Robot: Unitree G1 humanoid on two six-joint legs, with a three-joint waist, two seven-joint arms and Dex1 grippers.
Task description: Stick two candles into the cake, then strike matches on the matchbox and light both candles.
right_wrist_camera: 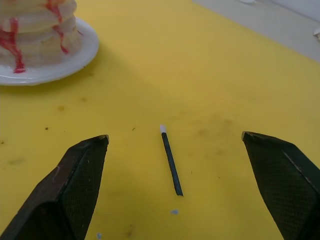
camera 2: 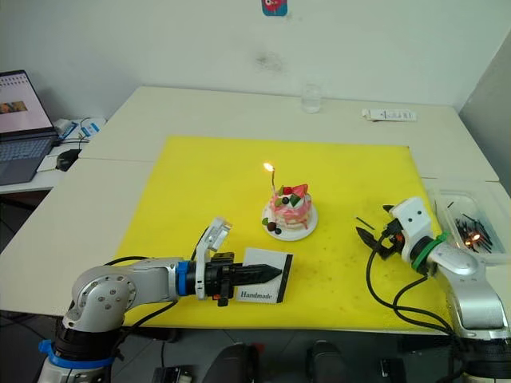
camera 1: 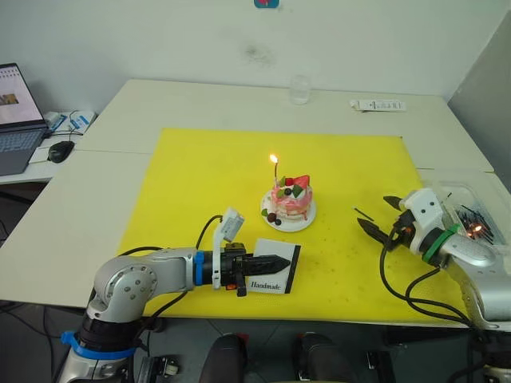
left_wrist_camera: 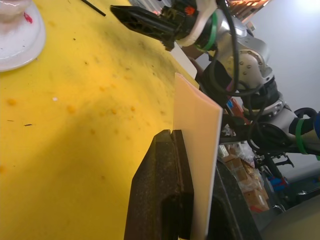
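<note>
The pink cake (camera 1: 291,198) sits on its white plate (camera 1: 281,221) in the middle of the yellow mat (camera 1: 200,183). One thin pale candle (camera 1: 275,173) stands in it, its tip burning. My left gripper (camera 1: 281,262) is near the mat's front edge, shut on the white matchbox (camera 1: 271,282), which stands on edge with "Handmade" facing me. Right of the cake my right gripper (camera 1: 374,213) hangs open, low over the mat. A short dark match (right_wrist_camera: 171,161) with a pale tip lies flat between its fingers (right_wrist_camera: 82,165), touching neither.
A clear tray (camera 1: 469,209) of dark matches stands at the table's right edge, behind my right arm. A glass (camera 1: 299,89) and a white remote-like bar (camera 1: 378,104) lie at the back. On the left side table are a laptop (camera 1: 16,120) and a mouse (camera 1: 60,150).
</note>
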